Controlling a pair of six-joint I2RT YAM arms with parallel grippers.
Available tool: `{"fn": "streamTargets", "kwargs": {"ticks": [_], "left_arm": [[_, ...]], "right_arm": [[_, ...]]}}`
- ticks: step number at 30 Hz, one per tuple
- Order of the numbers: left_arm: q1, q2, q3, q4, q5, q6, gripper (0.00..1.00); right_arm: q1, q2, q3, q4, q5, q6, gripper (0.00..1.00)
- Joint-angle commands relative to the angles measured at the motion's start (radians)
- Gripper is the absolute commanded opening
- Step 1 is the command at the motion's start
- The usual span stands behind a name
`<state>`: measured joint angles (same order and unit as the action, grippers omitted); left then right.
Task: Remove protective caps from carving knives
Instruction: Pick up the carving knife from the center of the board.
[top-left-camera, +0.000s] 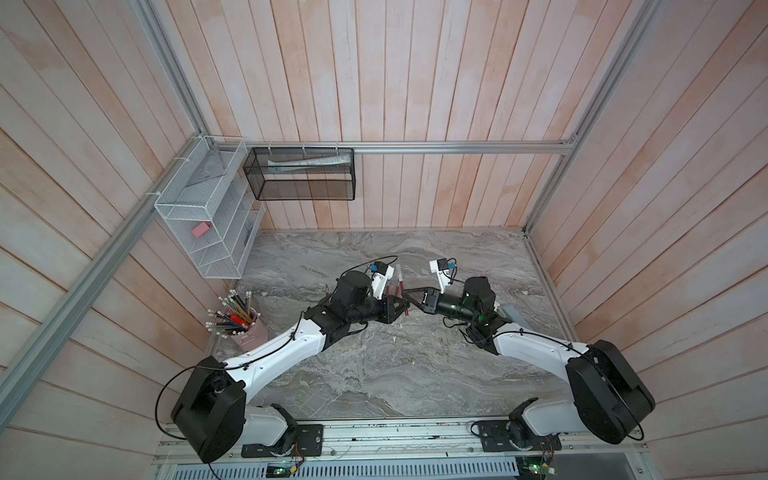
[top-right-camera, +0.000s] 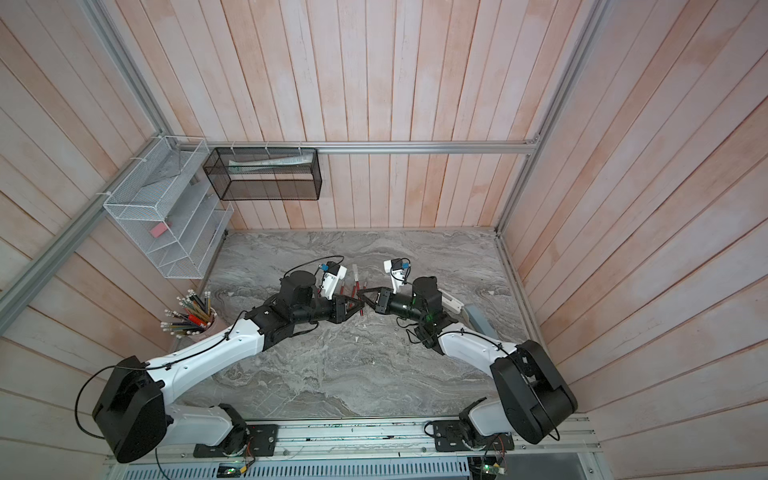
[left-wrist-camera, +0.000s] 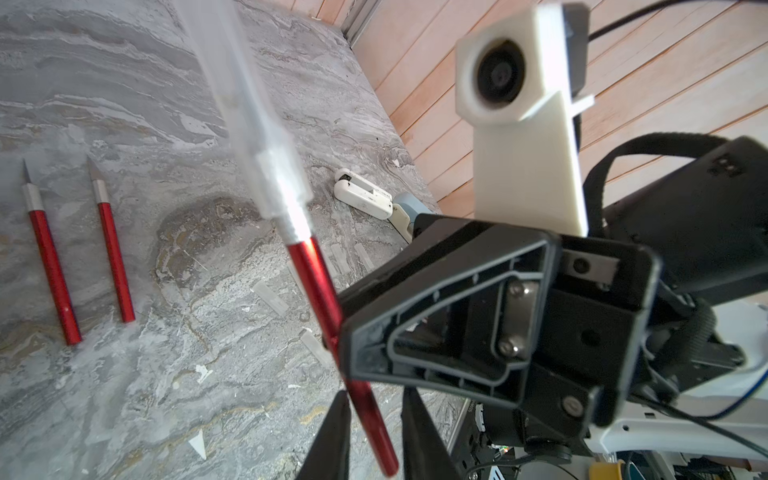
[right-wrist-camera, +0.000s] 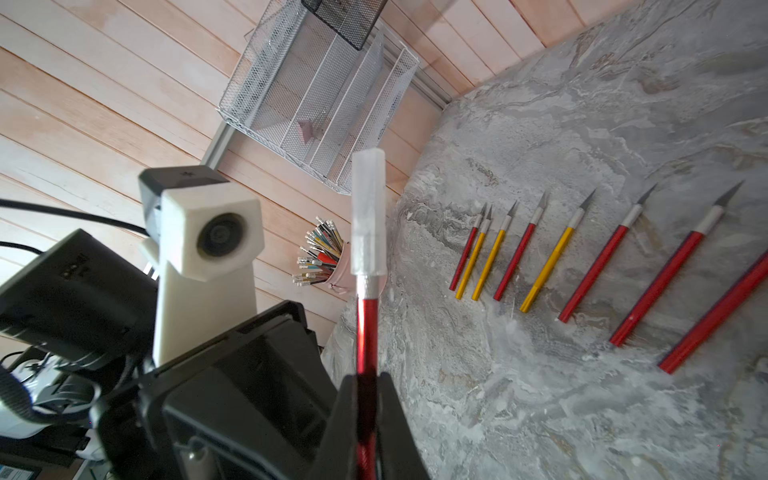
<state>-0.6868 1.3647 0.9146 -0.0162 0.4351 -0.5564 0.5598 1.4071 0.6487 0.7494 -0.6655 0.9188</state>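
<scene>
Knives (right-wrist-camera: 594, 270) bare on desk (right-wrist-camera: 540, 415): eight.
My right end effector (right-wrist-camera: 368, 376) clamps one capped knife (right-wrist-camera: 368, 328); left end effector (left-wrist-camera: 374, 399) straddles it, unclamped.

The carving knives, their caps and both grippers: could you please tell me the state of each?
Held knife: capped, gripped by its red handle.
Cap: on that knife's blade end.
Eight other knives: uncapped, lying in a row on the table.
Loose caps: off, lying on the table.
Right gripper: shut on the held knife.
Left gripper: open, jaws either side of the handle's end.
</scene>
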Motion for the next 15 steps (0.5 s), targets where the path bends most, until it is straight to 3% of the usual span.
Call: {"fn": "streamTargets", "kwargs": {"ticks": [1, 5, 8, 15], "left_arm": [[-0.007, 0.006, 0.015, -0.02, -0.024, 0.023, 0.24], [-0.006, 0.013, 0.017, -0.031, -0.037, 0.028, 0.24], [-0.007, 0.013, 0.032, -0.045, -0.052, 0.037, 0.15], [-0.007, 0.018, 0.083, -0.091, -0.083, 0.056, 0.08]], "right_arm": [[0.003, -0.002, 0.008, 0.087, -0.036, 0.034, 0.0], [0.004, -0.005, 0.004, 0.102, -0.04, 0.049, 0.0], [0.004, -0.011, -0.004, 0.103, -0.042, 0.054, 0.0], [0.011, -0.053, -0.058, 0.102, -0.016, 0.059, 0.0]]}}
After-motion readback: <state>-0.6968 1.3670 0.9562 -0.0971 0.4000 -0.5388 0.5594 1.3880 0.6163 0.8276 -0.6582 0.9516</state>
